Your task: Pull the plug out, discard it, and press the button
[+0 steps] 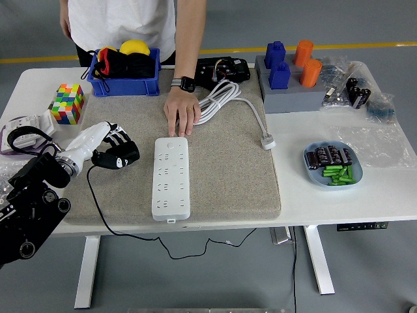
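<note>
A white power strip [171,177] lies lengthwise on the beige mat [228,169]. My left hand [117,151] is left of the strip, near the mat's left edge, with its fingers curled around a black plug [119,158]. The plug's thin black cable [104,215] hangs from it over the table's front edge. A person's hand [181,114] rests at the strip's far end, fingertips on or at it. My right hand is out of view.
A coiled white cable [225,101] with its plug [267,141] lies at the mat's back right. A blue bin [125,81], a colourful cube [68,103], a blue-and-orange block stand [290,85] and a blue plate of small parts [332,164] surround the mat.
</note>
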{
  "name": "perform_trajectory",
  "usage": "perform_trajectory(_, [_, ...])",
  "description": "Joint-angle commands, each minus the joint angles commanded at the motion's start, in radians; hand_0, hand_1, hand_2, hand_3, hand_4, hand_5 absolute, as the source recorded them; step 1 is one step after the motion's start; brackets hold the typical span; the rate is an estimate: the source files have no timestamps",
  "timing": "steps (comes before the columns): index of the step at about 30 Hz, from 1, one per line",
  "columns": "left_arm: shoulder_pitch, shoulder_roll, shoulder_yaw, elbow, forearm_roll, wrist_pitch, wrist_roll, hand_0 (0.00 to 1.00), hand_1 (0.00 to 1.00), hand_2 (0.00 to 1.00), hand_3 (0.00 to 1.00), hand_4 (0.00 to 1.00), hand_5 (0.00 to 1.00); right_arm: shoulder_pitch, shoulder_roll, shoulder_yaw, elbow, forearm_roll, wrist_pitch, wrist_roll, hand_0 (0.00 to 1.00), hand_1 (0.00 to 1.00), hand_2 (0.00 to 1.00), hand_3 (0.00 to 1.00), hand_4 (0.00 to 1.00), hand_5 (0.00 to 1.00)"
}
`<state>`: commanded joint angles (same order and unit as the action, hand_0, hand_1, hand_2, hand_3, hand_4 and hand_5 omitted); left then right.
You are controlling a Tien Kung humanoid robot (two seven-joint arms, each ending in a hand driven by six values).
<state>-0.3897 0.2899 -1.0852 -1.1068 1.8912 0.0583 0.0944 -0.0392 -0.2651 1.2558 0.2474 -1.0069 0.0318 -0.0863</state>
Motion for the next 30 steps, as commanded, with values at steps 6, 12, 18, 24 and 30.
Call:
perform_trajectory(6, [-0.001, 0.000, 0.000, -0.017, -0.013, 0.016, -0.004, 0.895, 0.936, 0.868, 0.923, 0.912, 0.002, 0.000, -0.002, 0.000, 0.001, 0.000, 0.000, 0.000, 0.728, 0.678, 0.659, 0.643, 0.740, 0.588])
perform_trajectory(12, [-0.005, 0.000, 0.008, -0.043, -0.031, 0.010, -0.001, 0.895, 0.936, 0.881, 0.930, 0.926, 0.002, 0.002, -0.002, -0.003, 0.002, 0.001, 0.000, 0.000, 0.728, 0.678, 0.659, 0.643, 0.740, 0.588])
perform_trajectory(18, [-0.030, 0.014, 0.069, -0.132, -0.110, 0.011, -0.021, 0.685, 0.722, 0.671, 0.818, 0.772, 0.002, 0.001, -0.006, -0.010, 0.000, 0.003, 0.000, 0.000, 0.728, 0.679, 0.660, 0.643, 0.739, 0.589])
perform_trajectory(24, [-0.119, 0.013, 0.192, -0.138, -0.201, -0.024, -0.008, 0.229, 0.322, 0.377, 0.689, 0.557, 0.002, 0.006, -0.009, -0.016, 0.001, 0.006, 0.000, 0.000, 0.728, 0.679, 0.660, 0.642, 0.739, 0.589])
perform_trajectory(30, [-0.191, -0.008, 0.282, -0.076, -0.249, -0.024, 0.020, 0.073, 0.128, 0.192, 0.663, 0.420, 0.002, 0.008, -0.012, -0.023, 0.002, 0.010, 0.000, 0.001, 0.728, 0.679, 0.660, 0.642, 0.739, 0.590])
